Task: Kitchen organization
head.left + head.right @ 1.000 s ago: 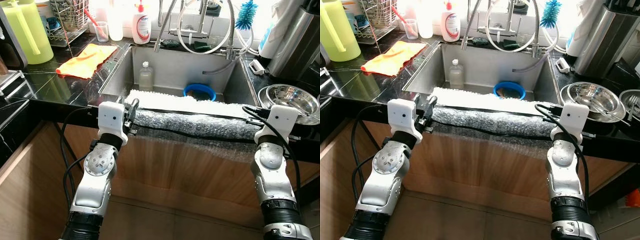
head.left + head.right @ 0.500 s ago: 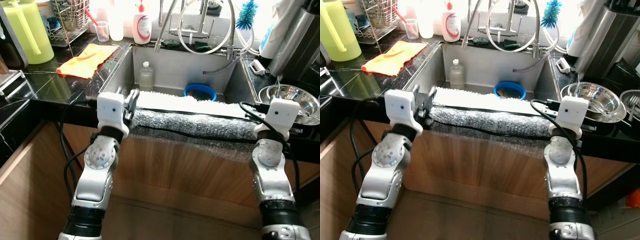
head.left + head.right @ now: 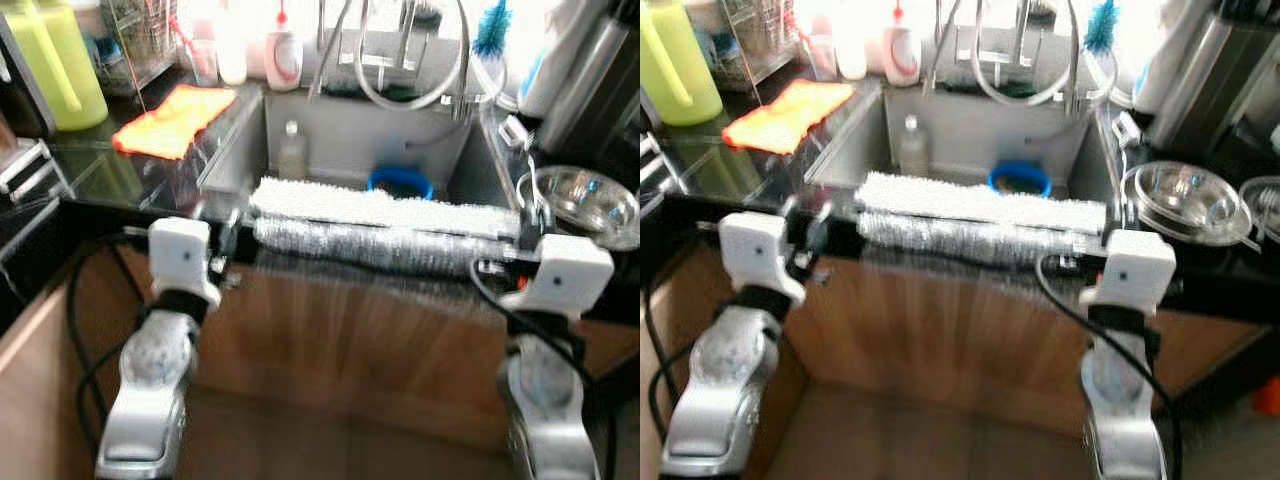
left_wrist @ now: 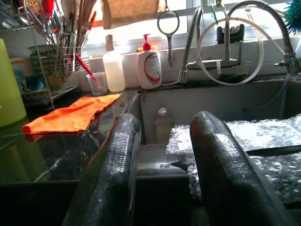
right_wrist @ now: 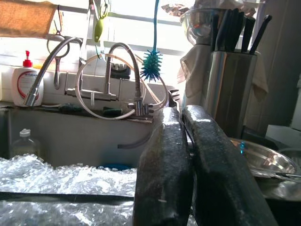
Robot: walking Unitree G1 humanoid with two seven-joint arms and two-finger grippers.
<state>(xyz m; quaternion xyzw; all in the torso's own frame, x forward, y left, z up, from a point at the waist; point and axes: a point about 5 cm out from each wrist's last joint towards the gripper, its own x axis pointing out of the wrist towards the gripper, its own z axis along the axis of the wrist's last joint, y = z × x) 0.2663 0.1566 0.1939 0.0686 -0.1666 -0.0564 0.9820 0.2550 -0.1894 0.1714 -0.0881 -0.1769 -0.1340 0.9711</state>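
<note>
A roll of silvery bubble wrap (image 3: 385, 245) lies along the front edge of the steel sink (image 3: 245, 150), with a white textured mat (image 3: 380, 205) just behind it. My left gripper (image 4: 162, 136) is open at the counter edge, just left of the roll's left end, with nothing between its fingers. My right gripper (image 5: 183, 122) is shut at the roll's right end, and the wrap (image 5: 56, 179) shows beside its fingers. Both head views are blurred.
A blue bowl (image 3: 400, 183) and a small bottle (image 3: 292, 150) sit in the sink. An orange cloth (image 3: 172, 118) and a yellow-green pitcher (image 3: 55, 65) are on the left counter. A steel bowl (image 3: 585, 200) is on the right. Wooden cabinet fronts (image 3: 350, 340) lie below.
The head view has blurred, so the camera is moving. My left wrist now sits further left of the roll's end than before.
</note>
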